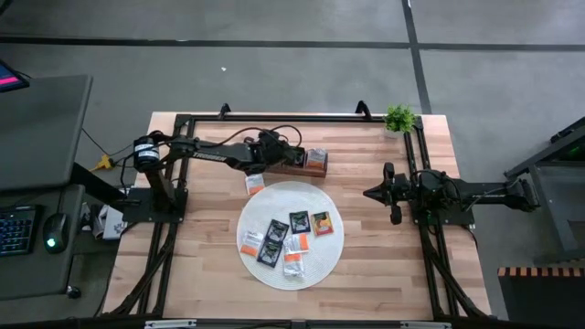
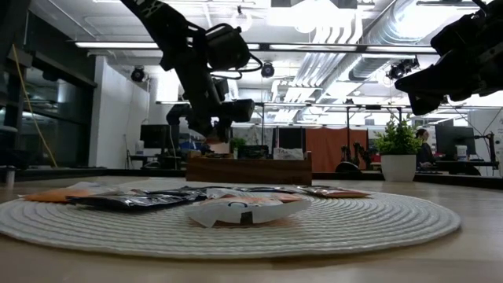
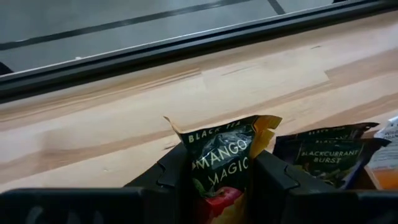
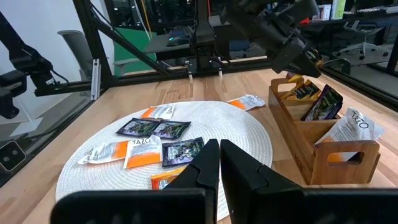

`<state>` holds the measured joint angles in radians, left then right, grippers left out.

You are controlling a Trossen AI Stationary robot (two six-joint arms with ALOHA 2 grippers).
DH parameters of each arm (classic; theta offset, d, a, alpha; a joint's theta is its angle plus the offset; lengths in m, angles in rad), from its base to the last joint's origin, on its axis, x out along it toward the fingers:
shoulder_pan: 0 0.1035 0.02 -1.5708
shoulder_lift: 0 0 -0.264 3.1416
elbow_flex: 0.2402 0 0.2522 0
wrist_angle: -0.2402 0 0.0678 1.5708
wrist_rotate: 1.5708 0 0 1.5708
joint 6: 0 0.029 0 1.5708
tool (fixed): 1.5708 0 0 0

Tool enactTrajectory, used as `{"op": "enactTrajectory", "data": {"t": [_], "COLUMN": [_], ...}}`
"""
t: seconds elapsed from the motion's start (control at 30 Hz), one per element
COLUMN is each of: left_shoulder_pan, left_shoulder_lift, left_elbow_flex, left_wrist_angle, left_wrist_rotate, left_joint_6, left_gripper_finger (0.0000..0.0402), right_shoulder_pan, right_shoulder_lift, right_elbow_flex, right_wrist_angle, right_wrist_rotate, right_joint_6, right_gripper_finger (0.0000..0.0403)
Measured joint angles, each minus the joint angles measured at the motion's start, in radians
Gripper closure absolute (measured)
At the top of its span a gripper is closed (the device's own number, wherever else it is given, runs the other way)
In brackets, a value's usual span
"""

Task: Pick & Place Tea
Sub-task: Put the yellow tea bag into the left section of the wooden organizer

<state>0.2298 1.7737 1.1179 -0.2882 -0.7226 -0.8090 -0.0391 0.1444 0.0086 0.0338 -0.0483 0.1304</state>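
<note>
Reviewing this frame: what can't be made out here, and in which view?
- Tray, high view: the left gripper and its arm cover the left end, so those compartments are hidden.
- Mango sachet, left wrist view: its lower part is hidden between the fingers and cut by the edge.
- Sachets on the mat, low view: seen edge-on, overlapping; count and labels unreadable.
- Right gripper, low view: cut off by the edge.

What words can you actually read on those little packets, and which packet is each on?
"BLACK TEA", "MANGO MAGIC": sachet held in the left gripper.
"BLACKCURRANT BURST": dark sachet beside it.
"TAZO": white sachet in the wooden tray.
"TAZO": orange sachet on the round mat.
Other packets: too small to read.
</note>
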Motion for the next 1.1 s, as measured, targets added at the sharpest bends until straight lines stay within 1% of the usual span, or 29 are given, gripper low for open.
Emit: {"op": "enactTrajectory", "data": {"t": [0.17,0.27,0.33,0.43,1.1], "left_shoulder_pan": [0.0,0.0,0.0,-0.001,0.0], "left_shoulder_lift": [0.0,0.036,0.045,0.043,0.043], "left_elbow_flex": [0.0,0.002,-0.004,0.003,0.0], "left_wrist_angle": [-0.002,0.019,-0.006,0.018,0.01], "left_wrist_rotate": [-0.002,-0.01,0.004,0.007,-0.001], "left_joint_6": [-0.008,-0.008,-0.008,-0.008,-0.008], "left_gripper_finger": [0.0284,0.0284,0.0284,0.0284,0.0284], "right_shoulder_pan": [0.0,0.0,0.0,0.0,0.0], "right_shoulder_lift": [0.0,0.0,0.0,0.0,0.0], "right_elbow_flex": [0.0,0.0,0.0,0.0,0.0], "right_wrist_angle": [0.0,0.0,0.0,0.0,0.0], "right_wrist_rotate": [0.0,0.0,0.0,0.0,0.0], "right_joint_6": [0.0,0.0,0.0,0.0,0.0], "right_gripper_finger": [0.0391,0.0391,0.0391,0.0391,0.0391]}}
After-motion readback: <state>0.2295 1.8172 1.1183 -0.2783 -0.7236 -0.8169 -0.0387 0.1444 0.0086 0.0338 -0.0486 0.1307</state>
